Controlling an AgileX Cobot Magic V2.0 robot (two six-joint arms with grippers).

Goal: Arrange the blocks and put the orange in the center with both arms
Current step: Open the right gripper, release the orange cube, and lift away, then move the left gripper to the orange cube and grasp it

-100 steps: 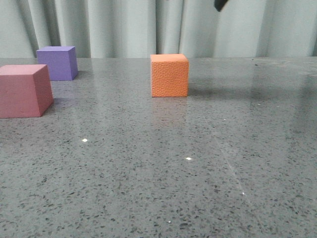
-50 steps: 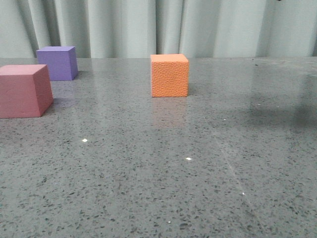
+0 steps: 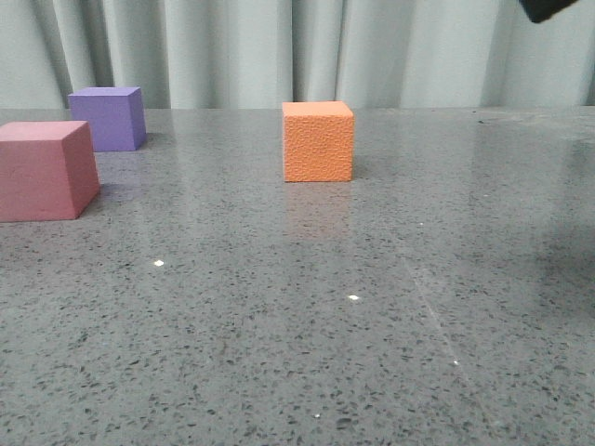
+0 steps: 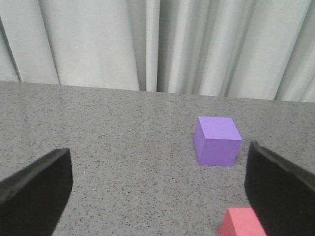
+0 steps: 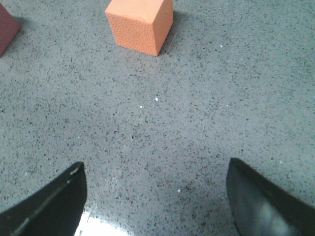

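Taking the orange cube (image 3: 318,141) as the landmark: the pink cube (image 3: 46,170) sits well to its left and nearer the camera, at the worktop's (image 3: 307,316) left edge. The purple cube (image 3: 109,117) stands just behind the pink one, still well left of the orange and a little farther back. The orange cube itself rests upright on the worktop near the middle of the front view, touching nothing.

The left end effector (image 4: 157,191) hangs above the worktop with its fingers spread wide and nothing between them. In its wrist view the purple cube (image 4: 217,140) lies ahead, clear of both fingers, and a corner of the pink cube (image 4: 242,222) shows beside one finger.

The right end effector (image 5: 156,199) is likewise spread and empty, with the orange cube (image 5: 140,23) ahead of it and well apart; in the front view only a dark scrap of that arm (image 3: 550,8) shows, high and to the right of the orange.

My reading is that the orange already holds the middle spot, so the work left is flanking it with the other two. To do that well, the left arm should line one cube up midway between its fingers, descend square to two flat faces, and squeeze gently, since foam gives. It should be set down level with the orange, near it but not nudging it.
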